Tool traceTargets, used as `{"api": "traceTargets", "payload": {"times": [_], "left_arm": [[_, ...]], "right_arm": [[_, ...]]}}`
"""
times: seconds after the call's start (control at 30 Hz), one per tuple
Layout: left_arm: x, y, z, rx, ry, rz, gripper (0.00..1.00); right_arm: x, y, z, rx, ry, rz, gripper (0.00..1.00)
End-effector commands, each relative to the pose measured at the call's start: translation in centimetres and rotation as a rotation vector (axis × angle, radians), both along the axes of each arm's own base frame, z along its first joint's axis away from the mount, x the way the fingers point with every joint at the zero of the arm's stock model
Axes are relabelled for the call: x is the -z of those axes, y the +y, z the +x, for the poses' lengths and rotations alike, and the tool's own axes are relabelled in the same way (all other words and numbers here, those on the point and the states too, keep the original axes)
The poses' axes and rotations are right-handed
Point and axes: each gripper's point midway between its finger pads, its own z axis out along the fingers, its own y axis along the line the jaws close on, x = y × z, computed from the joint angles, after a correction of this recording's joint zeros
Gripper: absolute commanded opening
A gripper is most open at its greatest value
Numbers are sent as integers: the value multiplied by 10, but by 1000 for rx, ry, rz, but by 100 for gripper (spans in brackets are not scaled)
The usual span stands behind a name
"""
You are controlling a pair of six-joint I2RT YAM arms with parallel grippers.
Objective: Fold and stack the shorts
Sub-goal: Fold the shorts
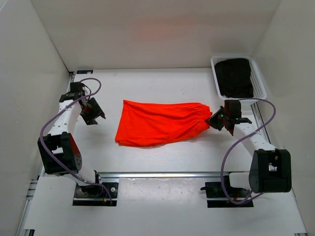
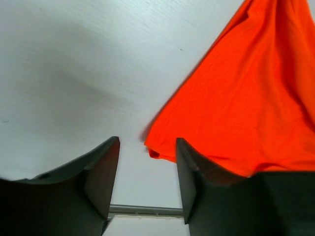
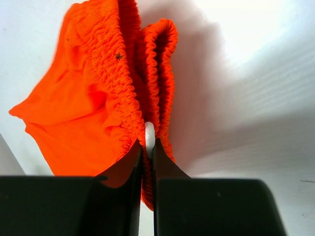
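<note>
Top view: I'm seeing the shorts (image 1: 162, 123) lying flat mid-table (image 1: 162, 83). Their long axis is running from the left edge toward the right edge, with the gathered end pointing at the right edge and the hem end at the left. The right gripper (image 1: 215, 119) is sitting right on the gathered end, touching it. The left gripper (image 1: 93, 112) is hovering near the left edge, apart from the hem, with bare surface between. A white basket (image 1: 258, 78) holding a dark garment (image 1: 235, 76) is sitting in the far right corner.

Left wrist: the jaws are standing wide apart and gripping nothing. A hem corner of the shorts (image 2: 246, 98) is showing just past the right finger, with the fabric fanning away to that side. This view too is showing that the gap is real.

Right wrist: the jaws are pressed almost together, pinching the waistband (image 3: 152, 59). A white bit (image 3: 149, 135) is showing between the tips, likely the drawstring. The top view is showing this clamp less clearly.

My read: the fold is turning on that left-right axis. The right arm is owning the waistband end and the left arm is nearer the hem, so I'm expecting waistband carried toward hem.
</note>
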Motion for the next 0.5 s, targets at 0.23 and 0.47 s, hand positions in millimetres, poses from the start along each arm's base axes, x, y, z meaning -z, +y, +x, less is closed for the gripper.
{"api": "traceTargets", "payload": {"times": [0.23, 0.47], "left_arm": [[54, -30, -5, 20, 50, -145, 10], [60, -36, 5, 33, 54, -139, 10]], "right_arm": [[-90, 11, 31, -138, -161, -187, 0], [-128, 55, 42, -252, -230, -280, 0]]}}
